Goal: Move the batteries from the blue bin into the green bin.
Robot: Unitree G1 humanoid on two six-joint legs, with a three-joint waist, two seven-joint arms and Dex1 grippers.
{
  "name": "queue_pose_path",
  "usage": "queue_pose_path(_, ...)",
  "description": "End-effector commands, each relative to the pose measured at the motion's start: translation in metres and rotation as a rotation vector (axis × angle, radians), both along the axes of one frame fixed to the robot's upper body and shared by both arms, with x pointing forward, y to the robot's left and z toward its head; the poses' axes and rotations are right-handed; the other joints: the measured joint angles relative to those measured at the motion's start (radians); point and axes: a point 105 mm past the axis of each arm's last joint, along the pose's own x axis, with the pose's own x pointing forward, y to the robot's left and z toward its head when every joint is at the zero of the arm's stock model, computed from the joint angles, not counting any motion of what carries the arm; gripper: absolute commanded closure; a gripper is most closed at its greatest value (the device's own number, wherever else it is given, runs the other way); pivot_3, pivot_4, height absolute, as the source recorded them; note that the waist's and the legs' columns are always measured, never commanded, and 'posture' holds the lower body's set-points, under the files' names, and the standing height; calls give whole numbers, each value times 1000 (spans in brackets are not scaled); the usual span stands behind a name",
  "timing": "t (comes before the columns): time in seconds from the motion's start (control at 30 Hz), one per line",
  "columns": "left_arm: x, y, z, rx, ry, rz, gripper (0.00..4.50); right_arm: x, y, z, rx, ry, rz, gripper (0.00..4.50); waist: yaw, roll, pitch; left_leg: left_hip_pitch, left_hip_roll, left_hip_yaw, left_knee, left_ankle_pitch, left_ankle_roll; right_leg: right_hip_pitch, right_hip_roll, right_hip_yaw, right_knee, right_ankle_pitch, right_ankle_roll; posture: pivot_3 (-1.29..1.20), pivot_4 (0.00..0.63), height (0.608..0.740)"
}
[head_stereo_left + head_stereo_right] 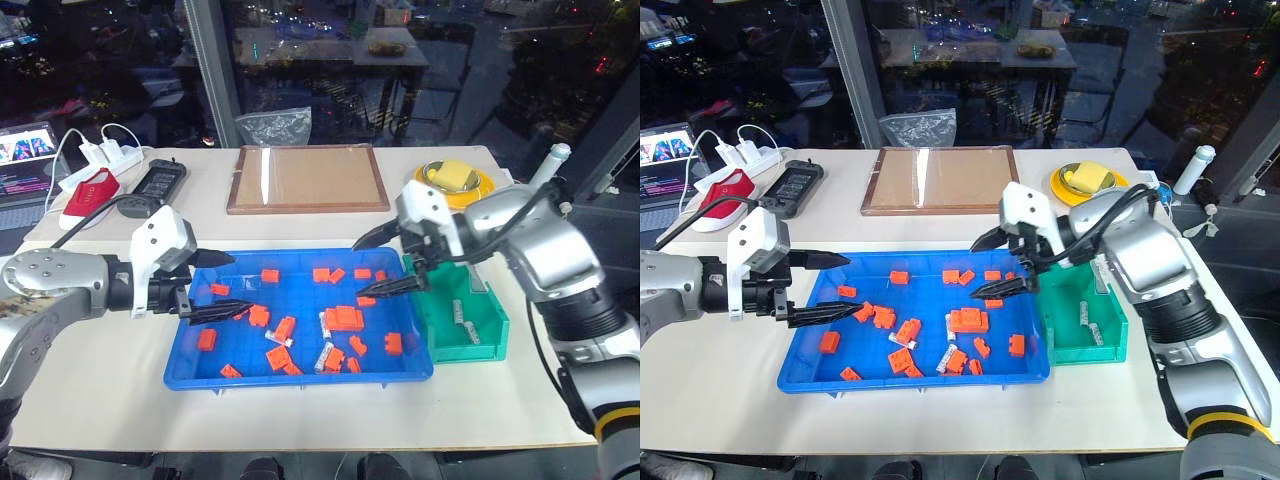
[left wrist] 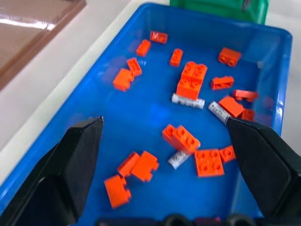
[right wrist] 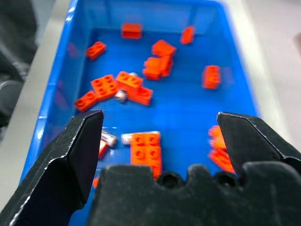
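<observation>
The blue bin (image 1: 300,382) lies at the front middle of the table, strewn with orange blocks. Among them lie silver-grey batteries (image 1: 325,322), also seen in the left wrist view as batteries (image 2: 188,101) beside a block cluster. The green bin (image 1: 470,352) stands against the blue bin's right side, with batteries (image 1: 458,312) inside. My left gripper (image 1: 243,281) hangs open over the blue bin's left end, holding nothing. My right gripper (image 1: 356,272) is open and empty above the bin's right part, pointing left. Each wrist view looks between open fingers at blocks and batteries below.
Behind the bins lie a brown wooden tray (image 1: 307,178) and a yellow plate (image 1: 455,180). At the back left are a power strip (image 1: 105,155), a red shoe (image 1: 88,195), a black device (image 1: 158,182) and a laptop (image 1: 22,165). A white bottle (image 1: 550,165) stands at the right edge.
</observation>
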Motion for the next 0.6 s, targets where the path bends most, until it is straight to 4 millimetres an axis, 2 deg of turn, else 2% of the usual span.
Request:
queue_pose_path(0.03, -14, 6, -2, 59, 46, -8, 0, 4, -2, -25, -98, 35, -3, 42, -1, 0, 0, 0, 0, 0, 0, 0, 0, 0, 0, 0, 0, 0, 0, 0, 150, 740)
queue_pose_path(0.23, -14, 5, 2, 49, 25, -9, 0, 21, 4, -48, -134, 24, -58, 42, -1, 0, 0, 1, 0, 0, 0, 0, 0, 0, 0, 0, 1, 0, 0, 0, 150, 740)
queue_pose_path(0.5, -20, 8, -5, 70, 43, 2, 0, 30, 3, -76, -208, 12, -91, 42, -3, 0, 0, 1, 0, 0, 0, 0, 0, -1, 0, 0, 2, 0, 0, 0, 150, 740)
queue_pose_path(0.6, -22, 8, -7, 82, 42, 3, 0, 28, 8, -80, -193, 23, -91, 636, -3, 0, 0, 1, 0, 0, 0, 0, 0, -1, 0, 0, 2, 0, 0, 0, 150, 740)
